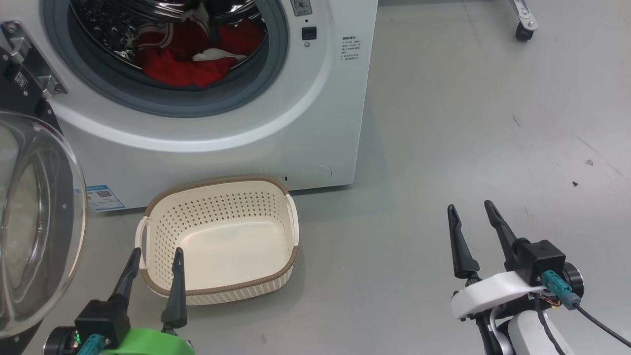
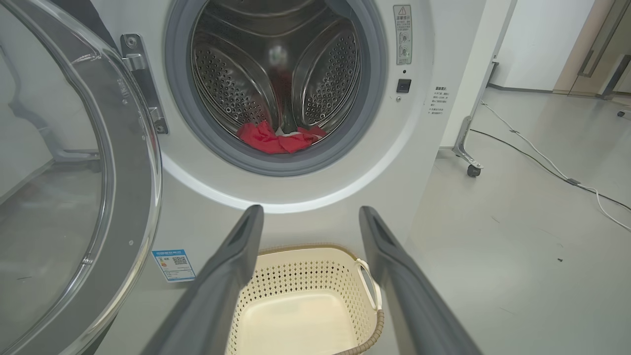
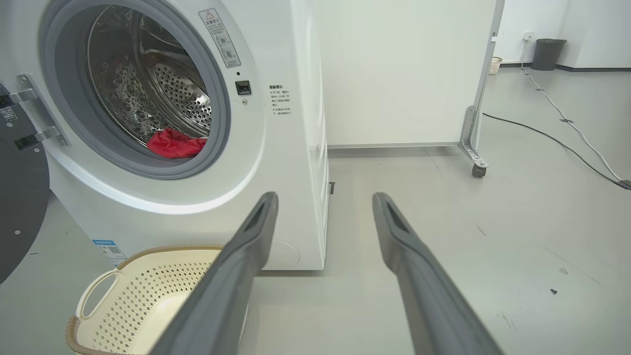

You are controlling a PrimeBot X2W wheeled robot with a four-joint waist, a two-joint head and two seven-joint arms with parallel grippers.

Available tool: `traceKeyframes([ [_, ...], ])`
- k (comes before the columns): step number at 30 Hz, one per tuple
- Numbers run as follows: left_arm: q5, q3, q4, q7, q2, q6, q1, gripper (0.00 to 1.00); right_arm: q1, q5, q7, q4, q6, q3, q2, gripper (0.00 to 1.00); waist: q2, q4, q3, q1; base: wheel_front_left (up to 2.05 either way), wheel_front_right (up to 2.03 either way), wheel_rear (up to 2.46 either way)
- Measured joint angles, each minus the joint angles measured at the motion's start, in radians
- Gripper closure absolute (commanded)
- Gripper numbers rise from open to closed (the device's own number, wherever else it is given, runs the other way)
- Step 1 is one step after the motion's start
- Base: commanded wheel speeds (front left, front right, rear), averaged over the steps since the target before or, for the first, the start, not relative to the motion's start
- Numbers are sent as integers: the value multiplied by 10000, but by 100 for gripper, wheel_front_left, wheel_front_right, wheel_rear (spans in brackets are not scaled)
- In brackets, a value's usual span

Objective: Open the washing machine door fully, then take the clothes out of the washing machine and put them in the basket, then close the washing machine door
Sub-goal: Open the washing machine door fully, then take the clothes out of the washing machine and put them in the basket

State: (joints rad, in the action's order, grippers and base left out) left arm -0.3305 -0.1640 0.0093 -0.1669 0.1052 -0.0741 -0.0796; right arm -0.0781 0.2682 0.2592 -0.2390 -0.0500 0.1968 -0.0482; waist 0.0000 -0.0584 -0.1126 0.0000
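The head view looks down on the washing machine [image 1: 296, 128]. Its door [image 1: 34, 222] is swung open to the left on its hinge, with the clear glass bowl facing the room. From above, the clothes [image 1: 182, 64] show as a red heap with white stripes and trim, lying at the bottom front of the steel drum [image 1: 103, 29], just behind the grey gasket [image 1: 162, 101].

The left wrist view looks straight into the drum, showing its perforated back and paddles, with the red heap low at the front lip. A cable [image 2: 542, 162] trails across the floor [image 2: 493, 246] on the right.

The right wrist view takes the washing machine at an angle, showing its plain white side. Behind it stands a white panel on castors [image 3: 409, 74], and a dark bin [image 3: 548, 53] sits far off by the wall.

Both grippers are spread wide and neither holds or touches anything. In the head view the left gripper [image 1: 157, 252] has its fingertips overlapping the near left corner of the basket [image 1: 222, 209]. The basket stands on the floor just in front of the washing machine, below the drum opening, its cream bottom bare. The right gripper [image 1: 469, 206] hangs over open floor, well apart to the right of the basket. The clothes lie inside the drum, above and beyond the fingertips of both grippers, nearer the left one.
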Motion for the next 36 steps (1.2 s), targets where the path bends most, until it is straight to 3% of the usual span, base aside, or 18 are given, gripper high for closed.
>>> traceKeyframes([
  [36,88,-190,6,100,-25,-12,14,0,118,0,0,73,2,-13,8,0,0,176,80,0,1,-2,1],
])
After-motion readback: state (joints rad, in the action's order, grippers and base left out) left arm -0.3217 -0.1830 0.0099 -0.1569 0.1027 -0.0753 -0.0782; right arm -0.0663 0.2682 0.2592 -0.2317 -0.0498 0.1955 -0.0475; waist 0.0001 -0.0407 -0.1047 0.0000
